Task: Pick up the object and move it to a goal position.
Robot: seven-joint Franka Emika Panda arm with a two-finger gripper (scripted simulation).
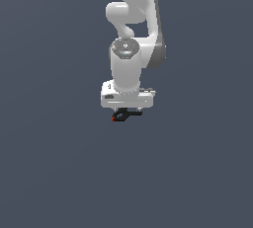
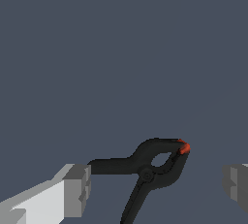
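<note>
The object is a tiny flat black clamp-like item point(image 2: 154, 146) with a red-orange spot at one end. In the wrist view it lies on the grey floor between my two grey fingertips point(image 2: 76, 190), apart from both. My gripper point(image 2: 154, 187) is open wide and holds nothing. In the exterior view the object point(image 1: 129, 114) shows just under the white hand, its red spot toward the exterior view's left. The gripper point(image 1: 127, 109) stands straight over it, and its fingers are mostly hidden by the hand.
The plain dark grey floor point(image 1: 59, 172) fills both views. The white arm point(image 1: 131, 15) rises behind the hand. No goal marker or other object shows.
</note>
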